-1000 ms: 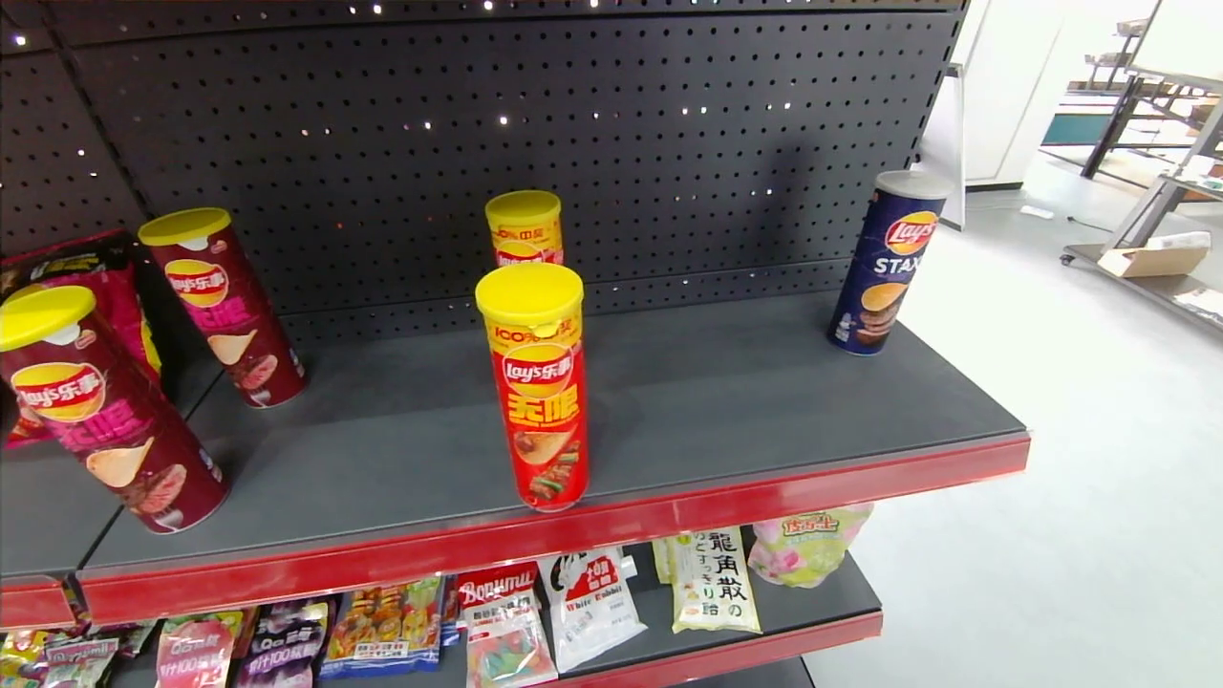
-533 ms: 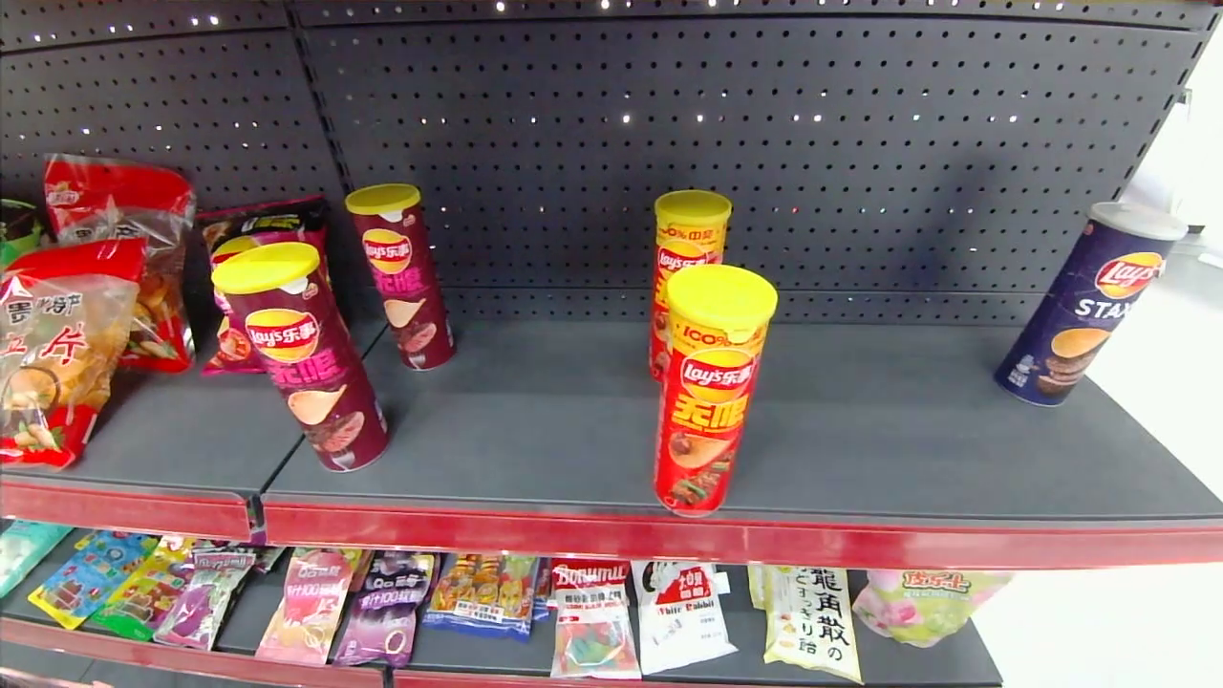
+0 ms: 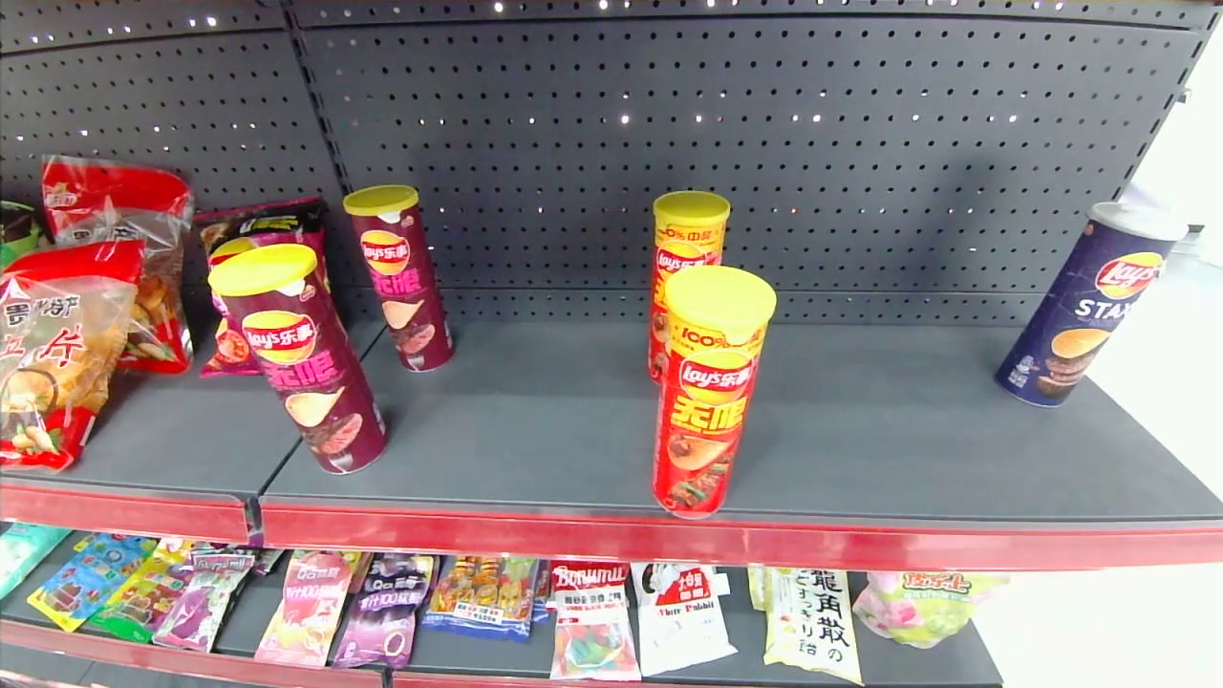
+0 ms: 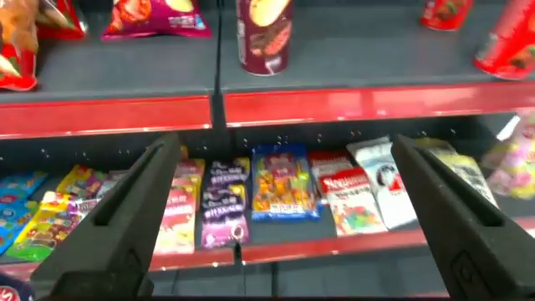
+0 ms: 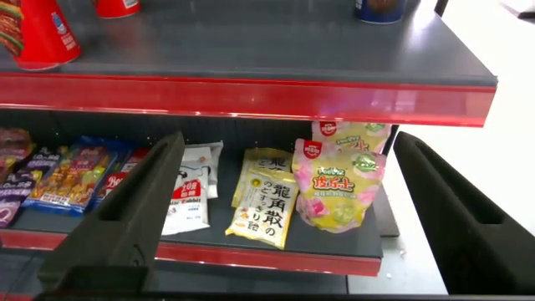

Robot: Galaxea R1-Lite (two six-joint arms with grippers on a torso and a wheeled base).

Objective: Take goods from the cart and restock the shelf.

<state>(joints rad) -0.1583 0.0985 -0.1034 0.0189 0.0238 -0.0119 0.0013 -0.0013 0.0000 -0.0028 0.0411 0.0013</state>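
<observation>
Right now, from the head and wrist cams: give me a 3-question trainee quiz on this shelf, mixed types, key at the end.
1. How many chip cans stand on the upper shelf? A three, B five, C seven.
2. True or false: the left claw is shut on a can.
3. Fill in: the front red can has a ____ lid.
Key: 1 B; 2 false, the claw is open and empty; 3 yellow.
</observation>
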